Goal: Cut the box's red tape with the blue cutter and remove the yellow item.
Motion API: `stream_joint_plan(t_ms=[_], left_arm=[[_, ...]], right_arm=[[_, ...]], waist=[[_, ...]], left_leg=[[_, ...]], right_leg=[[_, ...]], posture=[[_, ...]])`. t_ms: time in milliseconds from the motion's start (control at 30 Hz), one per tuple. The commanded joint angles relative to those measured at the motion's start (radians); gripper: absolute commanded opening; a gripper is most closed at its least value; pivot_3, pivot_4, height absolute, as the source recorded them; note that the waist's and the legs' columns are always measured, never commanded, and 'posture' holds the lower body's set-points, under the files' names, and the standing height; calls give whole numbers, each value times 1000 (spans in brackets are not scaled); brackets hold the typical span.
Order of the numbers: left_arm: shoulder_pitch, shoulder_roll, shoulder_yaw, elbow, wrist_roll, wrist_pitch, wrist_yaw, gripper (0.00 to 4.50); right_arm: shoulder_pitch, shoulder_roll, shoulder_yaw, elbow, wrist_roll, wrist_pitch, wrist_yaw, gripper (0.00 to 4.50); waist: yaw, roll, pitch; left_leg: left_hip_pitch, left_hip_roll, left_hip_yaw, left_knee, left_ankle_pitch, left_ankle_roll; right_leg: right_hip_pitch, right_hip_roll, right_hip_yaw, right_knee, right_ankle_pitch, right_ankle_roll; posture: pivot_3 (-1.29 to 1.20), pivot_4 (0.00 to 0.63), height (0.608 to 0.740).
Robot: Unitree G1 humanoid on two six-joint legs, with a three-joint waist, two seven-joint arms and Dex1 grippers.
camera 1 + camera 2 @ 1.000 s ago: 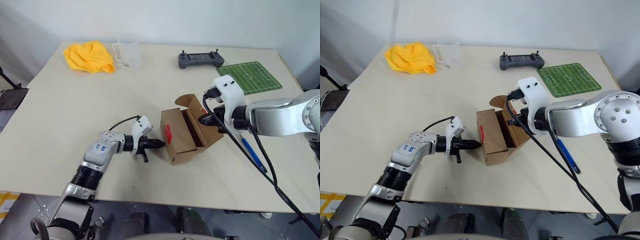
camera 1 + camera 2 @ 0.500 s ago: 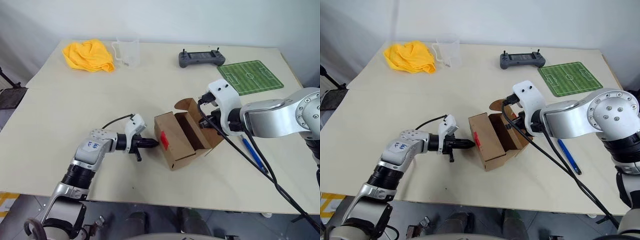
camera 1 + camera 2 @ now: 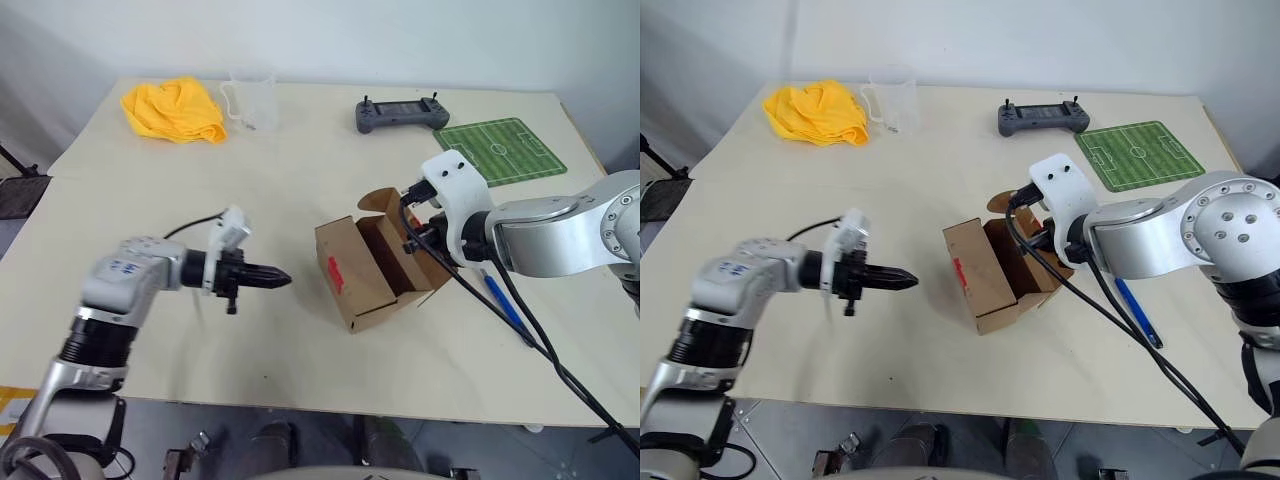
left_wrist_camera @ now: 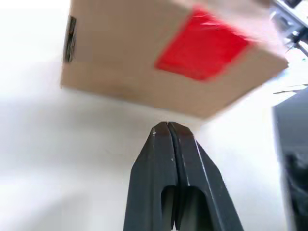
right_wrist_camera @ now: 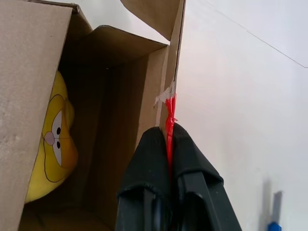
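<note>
Left pincer (image 3: 280, 277), lower left, closed, empty, apart from box (image 3: 350, 272) at centre. Box open; red tape (image 3: 335, 273) on its side; yellow item (image 5: 50, 154) inside. Right pincer (image 5: 168, 139) closed on box wall. Cutter (image 3: 505, 308) lower right on desk (image 3: 300, 170).

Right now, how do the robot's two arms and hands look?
Both arms are silver-grey metal with black ribbed joints. Each hand, left and right, has a white wrist housing, a black cable and two black tapered fingers. The left forearm carries a small blue marking.
</note>
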Motion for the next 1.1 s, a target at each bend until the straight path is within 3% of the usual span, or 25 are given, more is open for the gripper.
stream_joint_plan(t_ms=[33,167,300,567,800,967,1100], left_arm=[[-69,-25,53,-71,-124,57,-38,0],[-147,-157,25,-74,-129,25,44,0],[-195,-257,-77,-16,-27,-72,97,0],[-263,-339,-225,97,133,-200,130,0],[-238,-291,-225,103,143,-194,78,0],[-180,-174,-197,101,130,-140,26,0],[-145,-135,-193,74,123,-111,19,0]], right_arm=[[-13,-18,-25,-21,15,-17,-7,40],[-5,-20,-24,-15,15,-18,-10,40],[1,-19,-22,-14,15,-20,-15,40],[17,-27,-29,-25,15,-25,-15,40],[5,-60,-39,-49,15,-13,33,40],[-62,-85,-22,-56,15,34,116,40],[-107,-78,4,-58,15,55,172,40]], waist=[[8,-1,0],[18,-1,1],[15,-1,1],[4,-2,1],[3,-2,1],[-1,-1,1],[2,-1,1]], left_leg=[[0,0,0,0,0,0],[0,-1,-1,2,-1,2],[-1,-3,0,2,-1,3],[-1,-2,2,2,0,3],[-1,-2,1,2,0,3],[1,-2,2,1,1,3],[3,-1,1,1,1,2]], right_leg=[[0,0,0,0,0,0],[3,-1,-1,0,0,1],[2,-1,-1,0,1,2],[0,0,-1,2,1,3],[1,0,0,2,1,3],[1,0,1,2,1,3],[3,0,1,0,1,2]], posture=[[0,150,740],[0,150,740],[0,150,740],[0,150,740],[0,150,740],[0,150,740],[0,150,740]])
